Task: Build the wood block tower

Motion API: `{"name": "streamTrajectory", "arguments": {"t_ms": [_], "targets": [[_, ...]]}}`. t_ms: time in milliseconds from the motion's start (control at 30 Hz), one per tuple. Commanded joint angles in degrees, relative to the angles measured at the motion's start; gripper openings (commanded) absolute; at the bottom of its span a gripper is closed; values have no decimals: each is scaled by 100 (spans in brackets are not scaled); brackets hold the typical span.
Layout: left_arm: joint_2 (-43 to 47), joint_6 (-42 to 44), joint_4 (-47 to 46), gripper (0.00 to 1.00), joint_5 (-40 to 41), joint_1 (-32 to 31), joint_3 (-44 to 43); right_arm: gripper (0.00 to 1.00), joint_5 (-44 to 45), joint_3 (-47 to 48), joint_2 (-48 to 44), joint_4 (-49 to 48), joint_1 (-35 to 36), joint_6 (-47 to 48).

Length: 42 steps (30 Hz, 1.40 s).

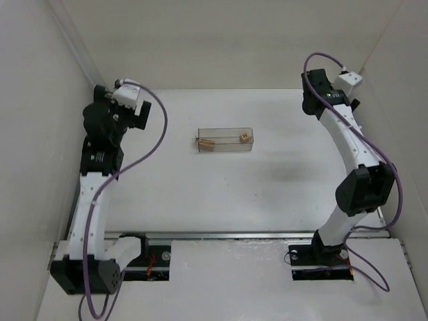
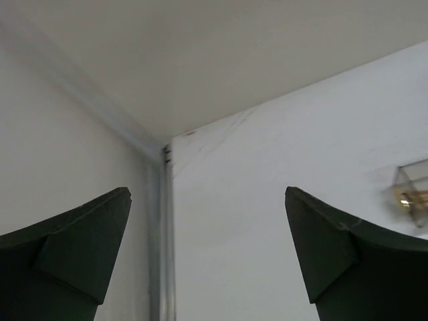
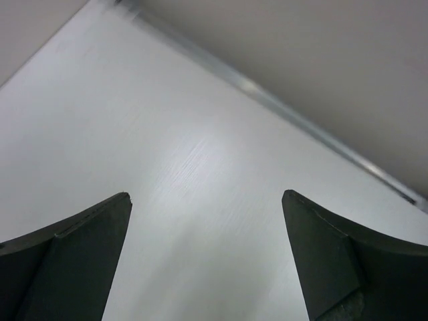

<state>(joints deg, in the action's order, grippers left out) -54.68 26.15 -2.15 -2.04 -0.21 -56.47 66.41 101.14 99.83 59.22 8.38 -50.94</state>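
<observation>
Small light-tan wood blocks lie inside a long clear plastic box (image 1: 225, 140) at mid-table: some near its left end (image 1: 206, 143), one near its right end (image 1: 245, 138). They lie apart; no tower stands in view. My left gripper (image 1: 140, 112) hangs at the back left, well away from the box, open and empty (image 2: 207, 200). The box's corner (image 2: 414, 194) shows at the right edge of the left wrist view. My right gripper (image 1: 311, 101) is raised at the back right, open with only bare table between its fingers (image 3: 206, 200).
White walls enclose the table on the left, back and right. A metal seam (image 2: 164, 221) runs down the back-left corner. Both arm bases sit on a rail (image 1: 227, 235) at the near edge.
</observation>
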Motion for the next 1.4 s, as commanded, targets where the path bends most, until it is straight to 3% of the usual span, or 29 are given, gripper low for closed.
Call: {"name": "streamTrajectory", "arguments": {"t_ms": [0,67,133,233,433,733,1067,1367], "targets": [[-1288,294,2871,99,-1869,-233,-1310,100,-3681,-366,-332,-2299,207,3527],[-2365,242,3421,99,-2237,-444,-2322,100,-5173,-875,-647,-2695,208,3783],[-3011,-108,3703,96,-2239,-637,-3207,100,-5725,-1340,-780,-3144,321,3854],[-4189,-444,3810,83,-2239,-1155,-4045,100,-6051,-1623,-781,-3285,383,3915],[-5781,-560,3353,80,-1852,-1981,-5347,100,-6693,-2107,-834,-3619,638,3916],[-6800,12,3011,72,-1300,-2229,-5576,100,-6606,-2432,-834,-3672,946,3916],[-7285,435,3010,42,-1289,-2282,-5709,100,-6553,-2354,-763,-3619,1104,3969],[-7083,356,2799,40,-1571,-2282,-5304,100,-6501,-2134,-526,-3435,1210,4021]]}}
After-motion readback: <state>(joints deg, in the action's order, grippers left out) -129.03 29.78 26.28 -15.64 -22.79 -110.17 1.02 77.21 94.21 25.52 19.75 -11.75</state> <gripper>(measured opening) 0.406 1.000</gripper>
